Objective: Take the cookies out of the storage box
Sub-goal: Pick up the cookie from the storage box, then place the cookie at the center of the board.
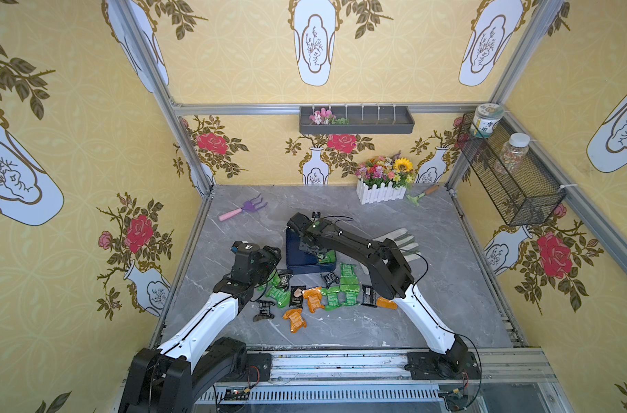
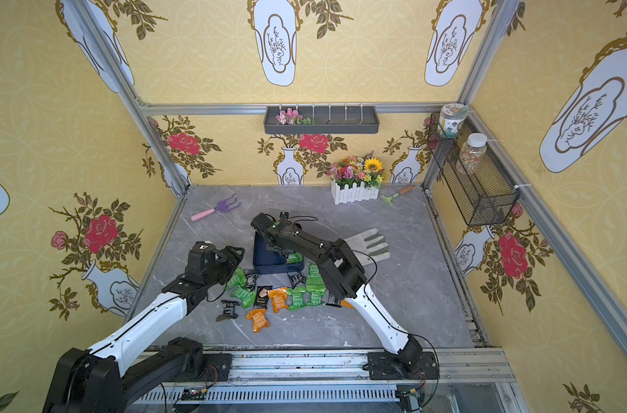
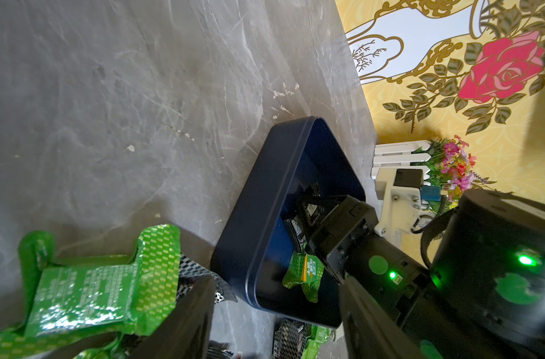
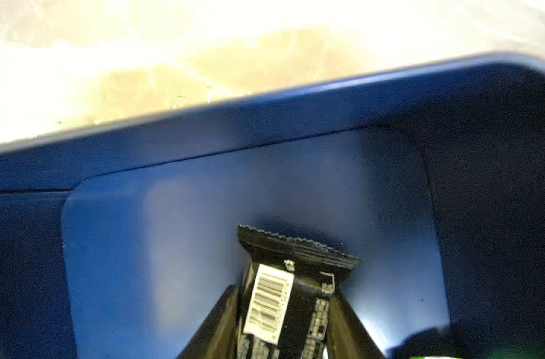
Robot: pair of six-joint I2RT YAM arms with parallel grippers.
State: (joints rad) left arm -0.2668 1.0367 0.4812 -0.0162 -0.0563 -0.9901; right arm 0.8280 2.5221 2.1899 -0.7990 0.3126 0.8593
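The navy storage box (image 1: 293, 258) (image 2: 261, 256) sits mid-table. My right gripper (image 1: 318, 254) (image 2: 287, 254) reaches down into it. In the right wrist view its jaws (image 4: 283, 292) are shut on a black cookie packet (image 4: 285, 298) with a white barcode label, over the box's blue floor. A green cookie packet (image 3: 302, 273) also lies in the box (image 3: 249, 223). Many green, orange and black cookies (image 1: 319, 296) (image 2: 280, 296) are scattered on the table in front of the box. My left gripper (image 1: 273, 265) (image 2: 234, 261) (image 3: 277, 335) hovers open and empty over the pile's left end.
A grey work glove (image 1: 398, 239) lies right of the box under the right arm. A purple hand rake (image 1: 244, 209) is at the back left, and a white flower planter (image 1: 381, 187) and small trowel (image 1: 423, 195) at the back right. A wire basket (image 1: 508, 175) hangs on the right wall.
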